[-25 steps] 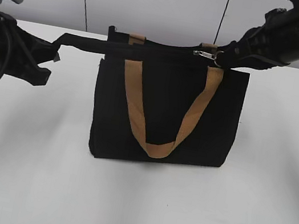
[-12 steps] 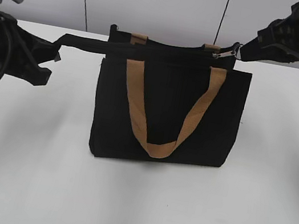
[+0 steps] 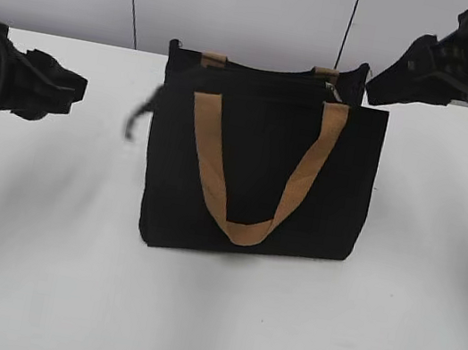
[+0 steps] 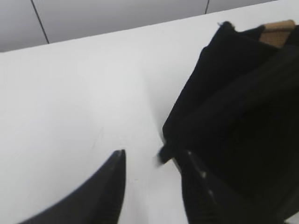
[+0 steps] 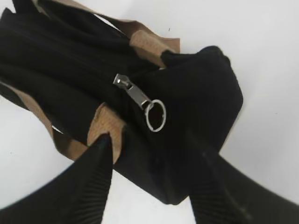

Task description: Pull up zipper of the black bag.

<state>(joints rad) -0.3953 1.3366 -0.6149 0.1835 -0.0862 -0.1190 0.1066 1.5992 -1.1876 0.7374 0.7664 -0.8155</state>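
Observation:
The black bag (image 3: 266, 144) stands upright mid-table, its tan handle (image 3: 247, 227) hanging down the front. The zipper runs along the top rim, with its silvery pull (image 3: 331, 86) at the right end. In the right wrist view the pull (image 5: 135, 93) and its ring (image 5: 155, 115) lie free on the bag (image 5: 201, 88). My right gripper (image 5: 154, 144) is open and apart from the pull; it hangs just right of the bag's top corner (image 3: 378, 87). My left gripper (image 3: 75, 91) is open and empty, left of the bag. A loose black strap end (image 4: 161, 156) hangs beyond its fingertips (image 4: 152, 161), touching neither.
The white table (image 3: 209, 316) carries only the bag. A pale panelled wall (image 3: 246, 5) stands behind. The black side strap (image 3: 140, 118) dangles, blurred, off the bag's left edge. The bag's left end fills the right of the left wrist view (image 4: 243, 107).
The left gripper opened and let go of the black side strap, which drops back toward the bag. The right gripper let go of the zipper pull and drew back to the right.

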